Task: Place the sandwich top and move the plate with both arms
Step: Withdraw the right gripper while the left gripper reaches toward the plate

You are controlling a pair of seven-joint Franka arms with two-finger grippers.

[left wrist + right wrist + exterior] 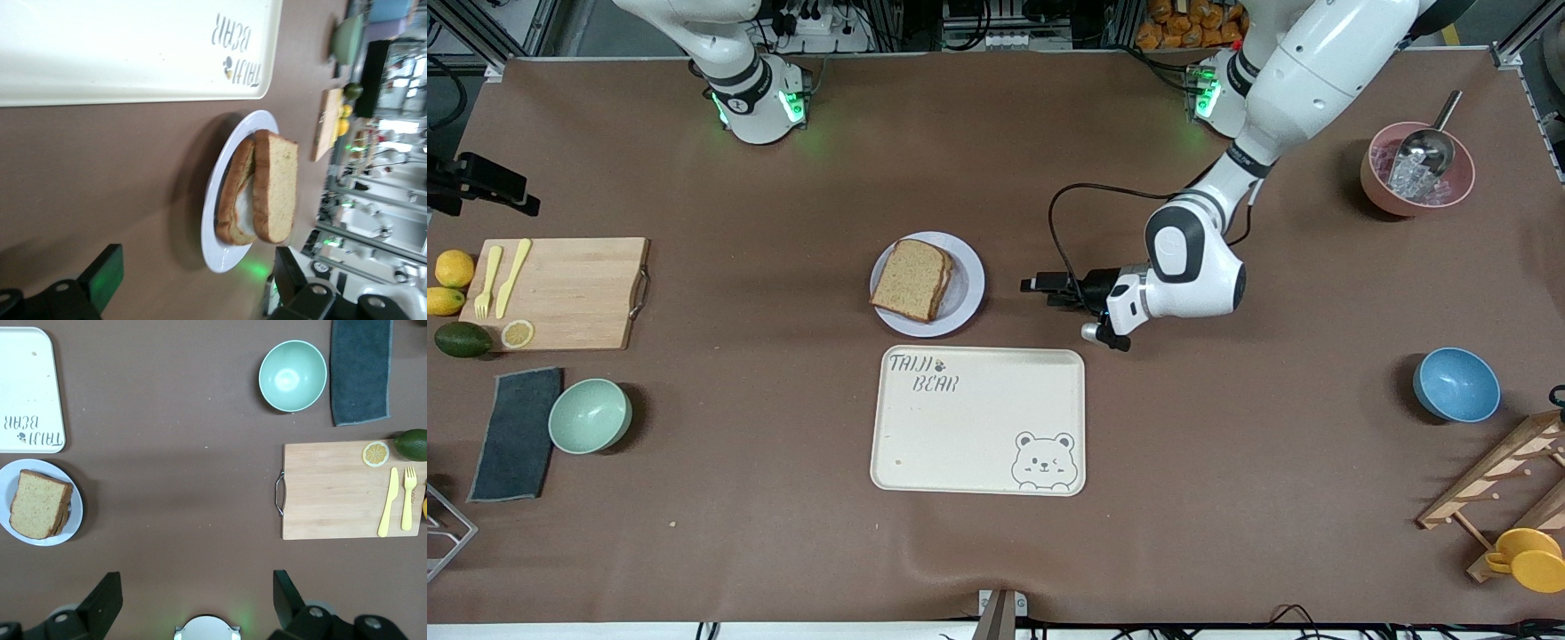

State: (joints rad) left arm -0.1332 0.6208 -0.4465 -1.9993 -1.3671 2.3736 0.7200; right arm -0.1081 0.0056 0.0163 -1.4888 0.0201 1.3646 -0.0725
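Observation:
The sandwich top [911, 278], a plain brown slice, lies on a lower slice on the pale plate [971, 286] in the middle of the table. The wrist views also show the sandwich top [277, 187] [39, 505] and the plate [223, 257] [75, 499]; something white shows between the two slices. My left gripper [1040, 285] hangs low over the table beside the plate, toward the left arm's end, pointing at it. Its jaws stand open and empty [197, 280], a short gap away from the plate's rim. My right gripper [197, 600] waits high above its own base, open and empty; it is at the left edge of the front view.
A cream bear tray [978, 418] lies just nearer the camera than the plate. A green bowl [590, 415], a dark cloth [516, 434] and a cutting board [560, 289] sit toward the right arm's end. A blue bowl [1456, 384], a pink bowl [1416, 169] and a wooden rack [1503, 498] sit toward the left arm's end.

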